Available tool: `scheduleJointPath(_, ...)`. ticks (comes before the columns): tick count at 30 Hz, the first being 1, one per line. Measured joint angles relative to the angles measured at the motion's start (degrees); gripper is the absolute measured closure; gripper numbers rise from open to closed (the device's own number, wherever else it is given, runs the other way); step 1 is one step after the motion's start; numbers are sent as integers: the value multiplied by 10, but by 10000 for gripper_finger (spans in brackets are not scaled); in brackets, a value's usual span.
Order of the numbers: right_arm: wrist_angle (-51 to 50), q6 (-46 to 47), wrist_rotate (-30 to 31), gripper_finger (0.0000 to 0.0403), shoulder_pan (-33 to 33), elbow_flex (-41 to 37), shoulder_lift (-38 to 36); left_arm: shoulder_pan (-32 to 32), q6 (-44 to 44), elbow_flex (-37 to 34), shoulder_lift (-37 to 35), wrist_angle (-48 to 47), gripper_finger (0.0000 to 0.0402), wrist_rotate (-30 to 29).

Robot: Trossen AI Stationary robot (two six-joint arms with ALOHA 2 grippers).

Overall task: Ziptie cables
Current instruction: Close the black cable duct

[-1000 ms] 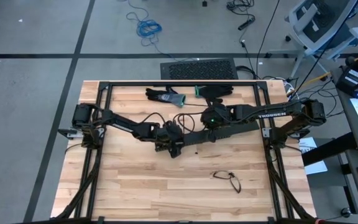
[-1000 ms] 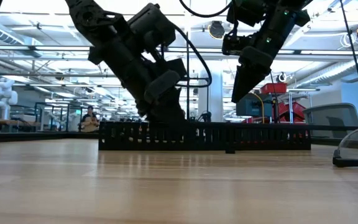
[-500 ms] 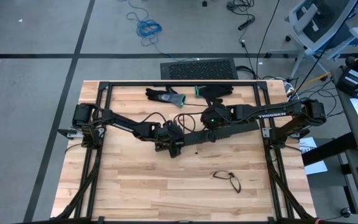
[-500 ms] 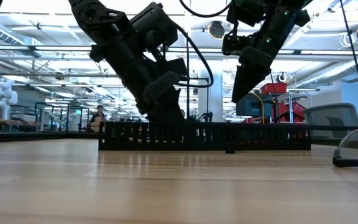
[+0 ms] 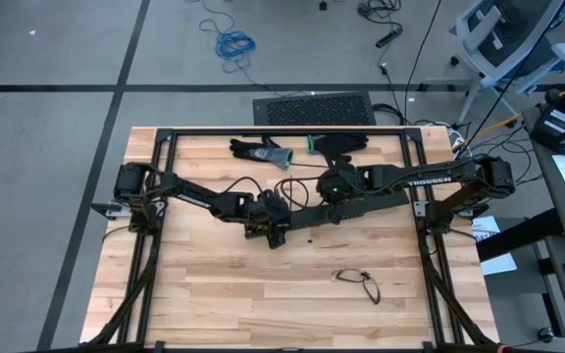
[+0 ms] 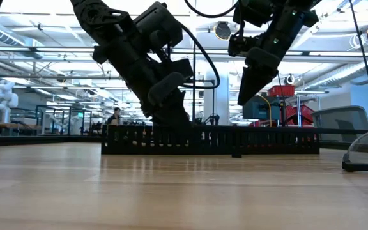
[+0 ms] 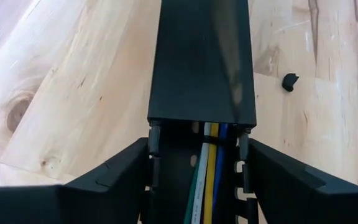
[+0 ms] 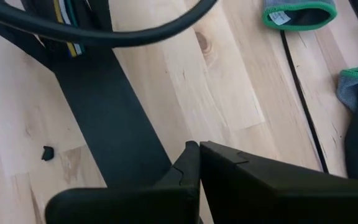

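Cables (image 7: 209,174) lie inside the long black slotted duct (image 7: 201,62) at mid-table, so you can follow them only where the lid stops.

From the high view, the duct (image 5: 336,214) runs roughly across the table, slightly tilted, with both arms meeting over it. Your left gripper (image 5: 271,224) sits at its left end and your right gripper (image 5: 333,201) is above its middle. The wires themselves are hidden under the arms there. Two gloves (image 5: 263,151) lie near the far edge and a pair of glasses (image 5: 359,281) near the front, well apart from the duct.

In the low view, the duct (image 6: 260,139) shows as a long slotted wall lying flat on the wooden table (image 6: 171,191). Your left gripper (image 6: 171,115) is down at its top edge; your right gripper (image 6: 251,83) hangs above it, fingers pressed together to a point.

In the left wrist view, white, yellow, blue and green wires run lengthwise along the channel and vanish under the lid. A thin black tie crosses them. Your fingers (image 7: 110,177) are spread wide, one on each side of the duct's walls, not touching the wires. A small black scrap (image 7: 289,81) lies just beside the duct.

In the right wrist view, the duct's lid (image 8: 107,118) slants away, the wire ends (image 8: 64,25) half hidden behind a black hose (image 8: 92,31). Your fingers (image 8: 229,180) are closed on nothing.
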Motion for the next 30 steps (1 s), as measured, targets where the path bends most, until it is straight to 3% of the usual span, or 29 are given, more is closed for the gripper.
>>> scheduleJointPath(4, 7, 0, -11, 403, 0, 0, 0, 0, 0, 0, 0, 0, 165, 0)
scheduleJointPath(9, 18, -25, -76, 403, 2, 1, 0, 0, 0, 0, 0, 0, 168, 0)
scheduleJointPath(15, -55, -30, -46, 403, 3, 0, 0, 0, -1, 0, 0, 0, 168, 0)
scheduleJointPath(30, -52, 36, -48, 403, 6, -54, 10, 0, 15, 0, 0, 2, 169, 0)
